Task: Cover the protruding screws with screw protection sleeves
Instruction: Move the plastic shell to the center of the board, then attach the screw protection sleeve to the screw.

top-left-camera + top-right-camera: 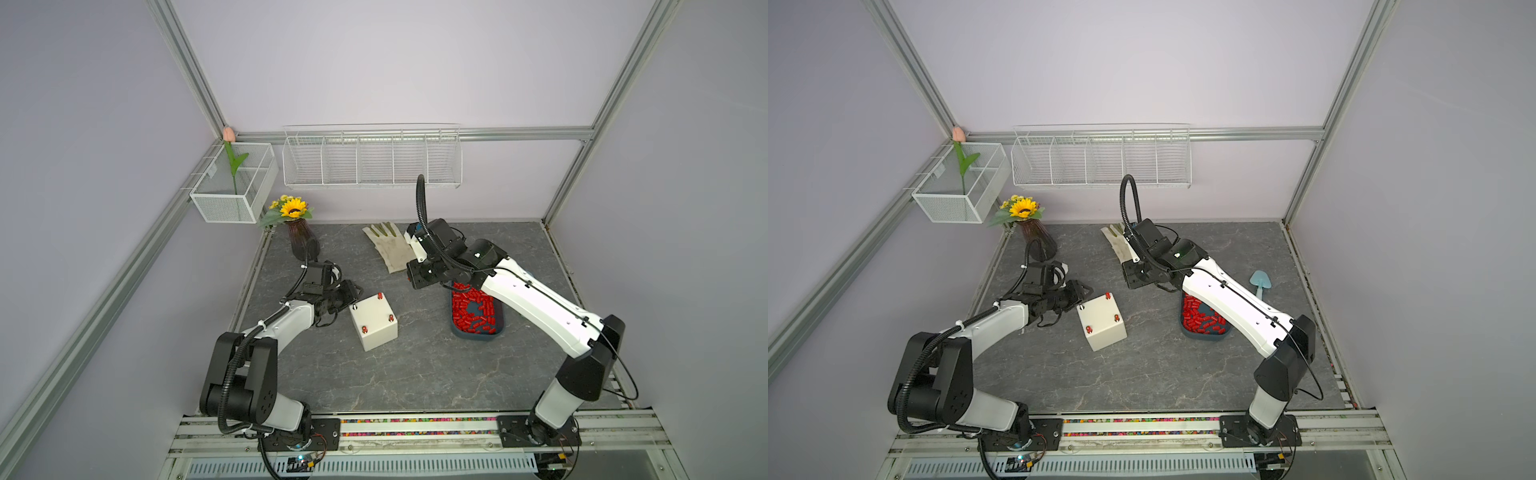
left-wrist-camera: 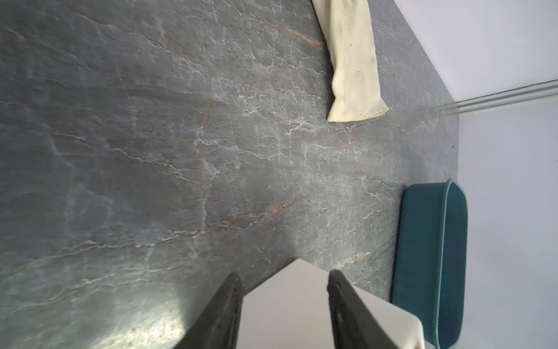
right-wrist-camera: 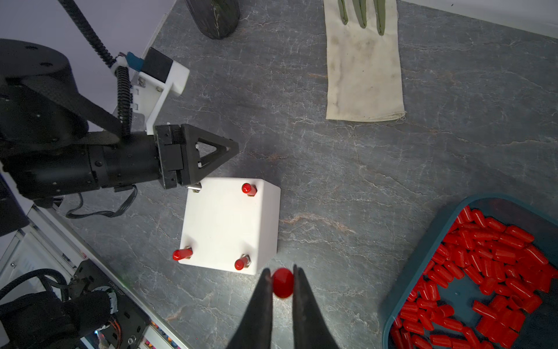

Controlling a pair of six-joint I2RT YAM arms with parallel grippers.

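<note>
My right claw (image 3: 281, 269) pinches one red sleeve (image 3: 283, 284).
My left claw (image 2: 283, 273) stands parted beside the white box (image 3: 229, 223), by its bare screw (image 3: 194, 189).

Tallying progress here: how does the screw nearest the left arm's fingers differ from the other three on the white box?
The nearest screw is bare silver metal; the other three screws each wear a red cap. It shows as a short stub; theirs stick out longer. The left fingers hover right by it; the three stand clear. All four sit at top corners of the white box.
</note>
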